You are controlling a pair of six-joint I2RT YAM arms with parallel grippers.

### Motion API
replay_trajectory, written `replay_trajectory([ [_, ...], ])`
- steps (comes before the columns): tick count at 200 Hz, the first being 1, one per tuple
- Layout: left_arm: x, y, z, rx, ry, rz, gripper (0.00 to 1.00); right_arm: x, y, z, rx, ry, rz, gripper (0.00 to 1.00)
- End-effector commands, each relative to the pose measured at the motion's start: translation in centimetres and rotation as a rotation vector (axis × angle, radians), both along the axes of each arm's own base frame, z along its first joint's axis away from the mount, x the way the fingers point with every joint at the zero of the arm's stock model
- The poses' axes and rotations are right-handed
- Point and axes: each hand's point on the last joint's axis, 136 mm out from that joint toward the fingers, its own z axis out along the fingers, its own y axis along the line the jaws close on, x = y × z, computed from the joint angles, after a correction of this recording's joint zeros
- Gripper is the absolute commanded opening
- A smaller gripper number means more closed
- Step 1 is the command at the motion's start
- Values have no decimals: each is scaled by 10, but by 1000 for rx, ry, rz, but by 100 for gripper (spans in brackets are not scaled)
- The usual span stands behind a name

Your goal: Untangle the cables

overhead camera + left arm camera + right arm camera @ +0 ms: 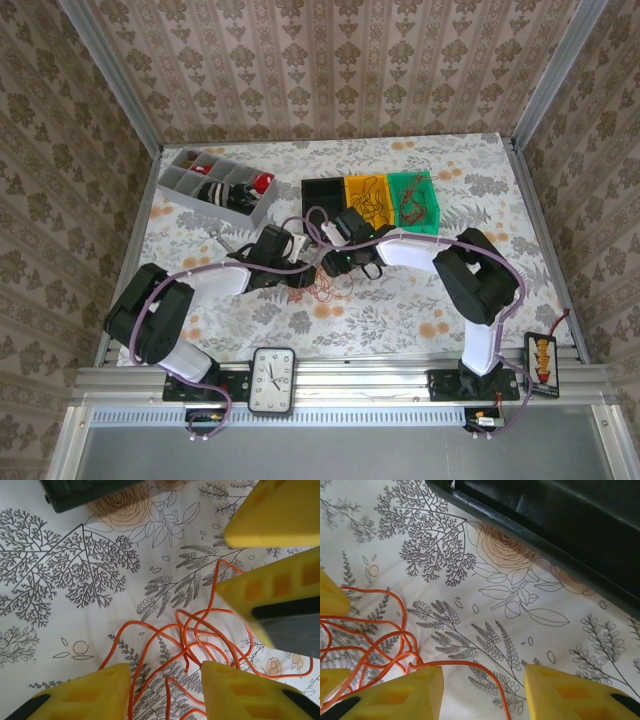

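Note:
A tangle of thin orange cable (190, 640) lies loose on the floral tablecloth, at mid-table in the top view (323, 291). My left gripper (165, 682) stands open low over it, with several strands running between its yellow fingers (100, 692). My right gripper (482, 692) is open too, facing the left one from the other side of the tangle; a single orange strand (487, 672) curves between its fingers. The right gripper's yellow fingers (272, 587) show in the left wrist view. More cables lie in the yellow bin (366, 196) and the green bin (413, 201).
A black bin (323, 192) stands left of the yellow one; its dark wall (545, 535) is close beyond the right gripper. A grey compartment organiser (215, 185) sits at the back left. A clock (272, 380) rests on the front rail.

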Motion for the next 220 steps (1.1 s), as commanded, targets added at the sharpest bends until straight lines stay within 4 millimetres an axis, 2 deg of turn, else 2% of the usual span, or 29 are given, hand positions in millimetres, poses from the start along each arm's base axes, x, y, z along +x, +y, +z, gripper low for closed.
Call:
replay_trajectory([
  [1, 0, -7, 4, -10, -3, -36, 39, -6, -4, -14, -44, 38, 18, 45],
  [20, -2, -5, 0, -4, 8, -30, 36, -5, -6, -21, -56, 45, 2, 38],
  [46, -5, -2, -6, 4, 25, -16, 32, 2, -10, -15, -42, 14, -37, 11],
  [58, -6, 1, -9, 13, 31, -4, 31, 8, -20, -9, -33, -6, -86, 3],
  [72, -6, 5, -11, 23, 39, 12, 31, 18, -37, 3, -7, -40, -176, 0],
  [101, -9, 12, -20, 51, 56, 38, 27, 33, -96, 31, 61, -95, -449, 0],
  [114, -9, 13, -23, 62, 64, 41, 25, 33, -123, 40, 93, -105, -568, 0],
  [164, -8, 17, -37, 107, 96, 59, 17, 15, -214, 60, 12, -195, -922, 0],
  [172, -7, 19, -39, 122, 98, 67, 15, 12, -230, 72, 19, -228, -982, 0],
  [220, 2, 51, -49, 289, 82, 171, 4, -15, -330, 96, 9, -313, -1362, 0],
])
